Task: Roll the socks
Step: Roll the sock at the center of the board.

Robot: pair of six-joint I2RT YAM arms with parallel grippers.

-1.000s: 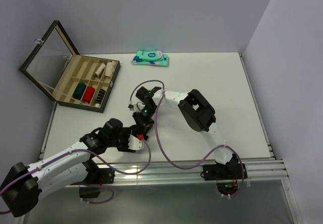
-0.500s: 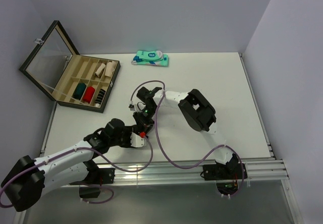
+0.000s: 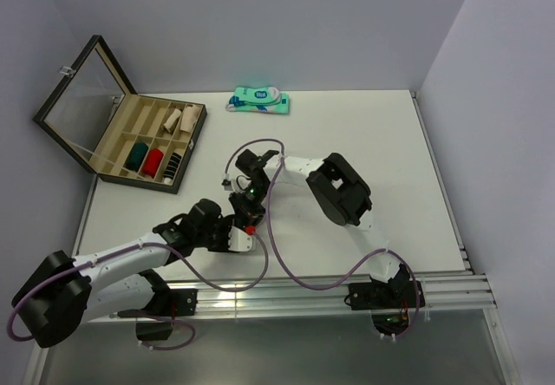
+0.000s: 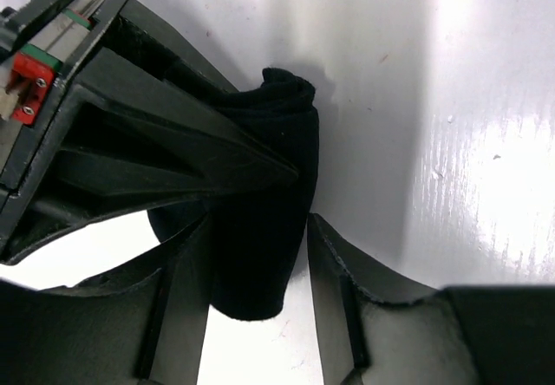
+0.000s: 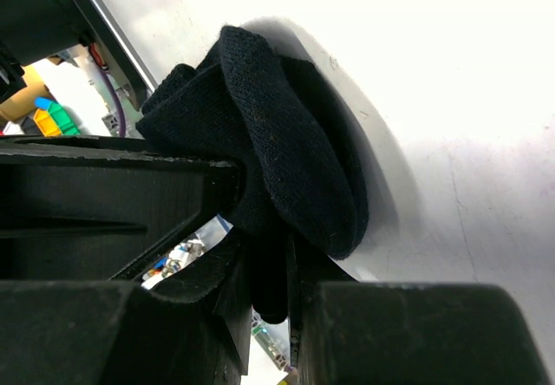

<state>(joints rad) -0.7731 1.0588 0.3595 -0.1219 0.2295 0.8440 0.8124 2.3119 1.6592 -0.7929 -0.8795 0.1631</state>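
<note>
Left gripper [image 3: 245, 229] shifted nearer socks [image 4: 264, 220], white table [image 3: 381, 159], lilac walls [image 3: 260, 21]

Both arms reached inward over the bench, meeting mid-bench. The left claw [image 4: 257, 272] was closing around the same dark bundled sock [image 4: 264, 203] that the right claw pinched.

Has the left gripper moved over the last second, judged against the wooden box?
Yes. In the top view the left gripper has slid up the table and slightly right, toward the right gripper, while the wooden box stayed put.
</note>
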